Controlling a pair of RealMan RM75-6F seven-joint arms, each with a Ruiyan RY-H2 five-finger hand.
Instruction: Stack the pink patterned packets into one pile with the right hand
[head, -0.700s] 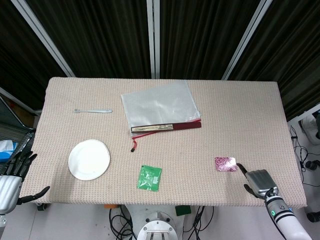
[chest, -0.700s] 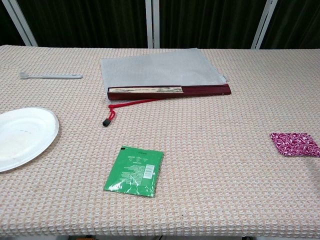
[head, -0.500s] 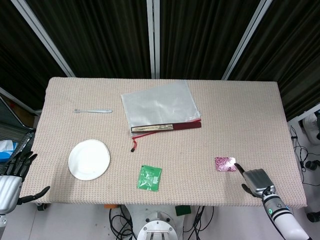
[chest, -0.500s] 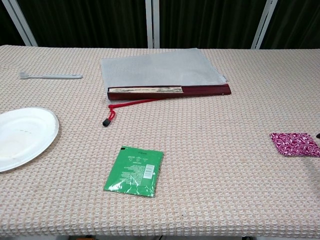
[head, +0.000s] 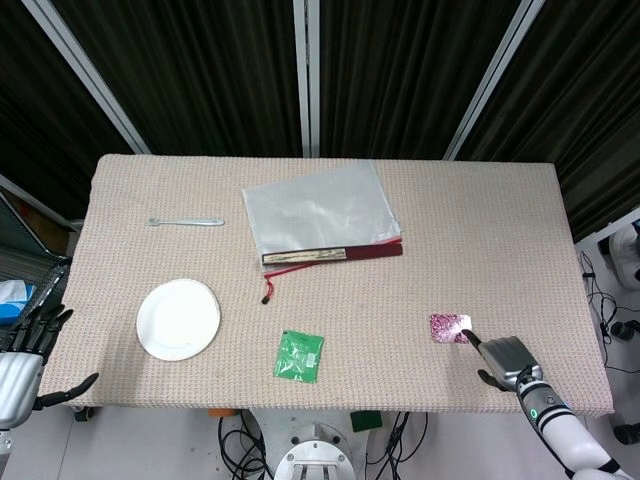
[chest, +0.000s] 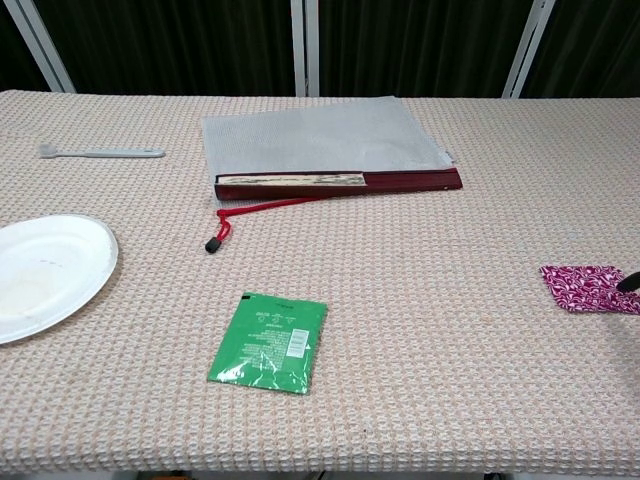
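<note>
One pink patterned packet (head: 449, 327) lies flat on the woven tablecloth near the table's front right; the chest view has the same packet (chest: 588, 287) at its right edge. My right hand (head: 503, 357) hovers just right of and in front of it, a dark fingertip (head: 466, 335) reaching the packet's near corner; in the chest view only that fingertip (chest: 629, 281) shows. Nothing is held in it, and its fingers are not fully visible. My left hand (head: 22, 352) hangs off the table's left side, fingers spread, holding nothing.
A green sachet (head: 300, 355) lies front centre, a white plate (head: 178, 318) to the left, a grey toothbrush (head: 186, 221) behind it. A dark red folded fan on a grey mesh pouch with a red cord sits at the back centre. The table's front edge runs close to my right hand.
My right hand has slid left toward the pink packet, its fingertip now reaching the packet's near right corner. The packet and left hand have not moved.
</note>
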